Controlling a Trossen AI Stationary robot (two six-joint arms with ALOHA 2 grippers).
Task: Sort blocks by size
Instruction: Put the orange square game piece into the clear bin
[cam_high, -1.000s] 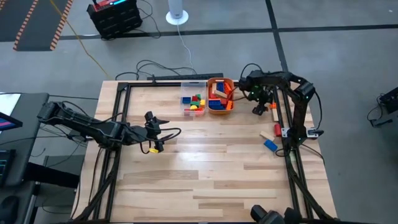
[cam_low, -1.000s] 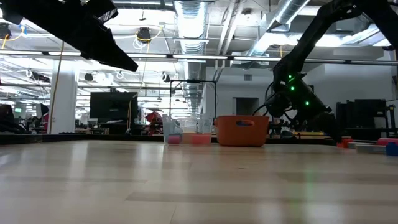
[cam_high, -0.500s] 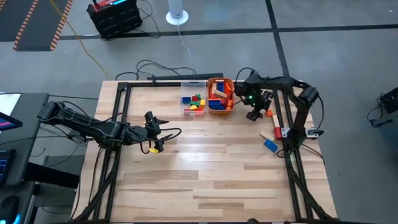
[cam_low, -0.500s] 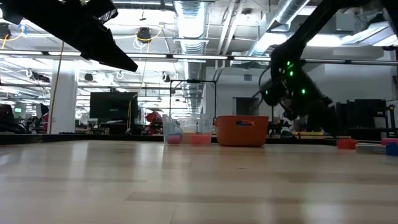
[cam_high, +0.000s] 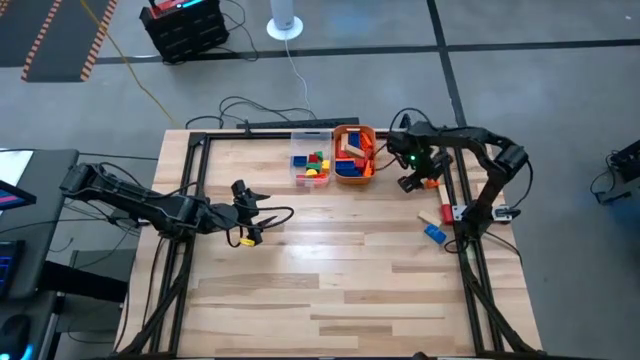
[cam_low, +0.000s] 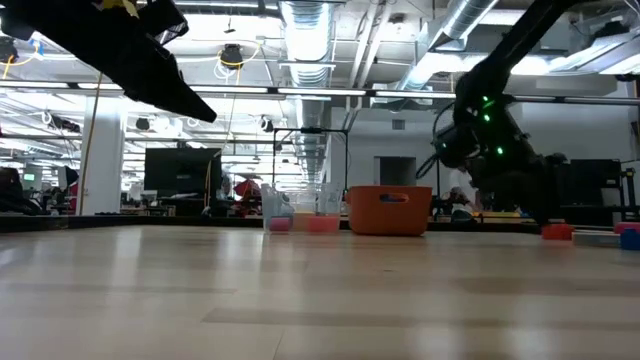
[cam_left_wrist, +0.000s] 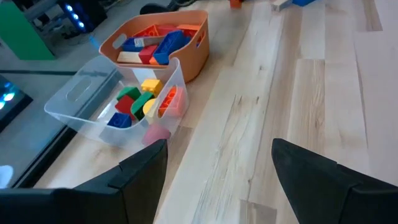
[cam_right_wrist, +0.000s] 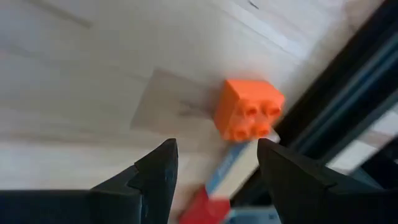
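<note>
Loose blocks lie near the table's right edge: an orange studded block (cam_right_wrist: 249, 109) (cam_high: 435, 183), a plain wood bar (cam_high: 435, 212), a red block (cam_high: 447, 206) and a blue one (cam_high: 433, 232). My right gripper (cam_high: 420, 182) (cam_right_wrist: 214, 168) hovers open just above them, pointing steeply down, with the orange block beyond its fingertips and untouched. A clear tub (cam_high: 310, 165) (cam_left_wrist: 81, 99) holds small coloured blocks. An orange tub (cam_high: 353, 155) (cam_left_wrist: 193, 28) beside it holds larger ones. My left gripper (cam_high: 258, 214) (cam_left_wrist: 217, 162) waits open over the table's left half, facing the tubs.
Both tubs stand at the table's far edge, near its middle. A black frame rail (cam_high: 455, 190) runs along the right edge, close beside the loose blocks. Bare wood (cam_high: 330, 270) spreads across the middle and near side.
My right gripper has lifted a little above the blocks at the right edge and has rolled about its own line. Its fingers have stayed open. The arm's elbow has swung toward the table's right edge.
</note>
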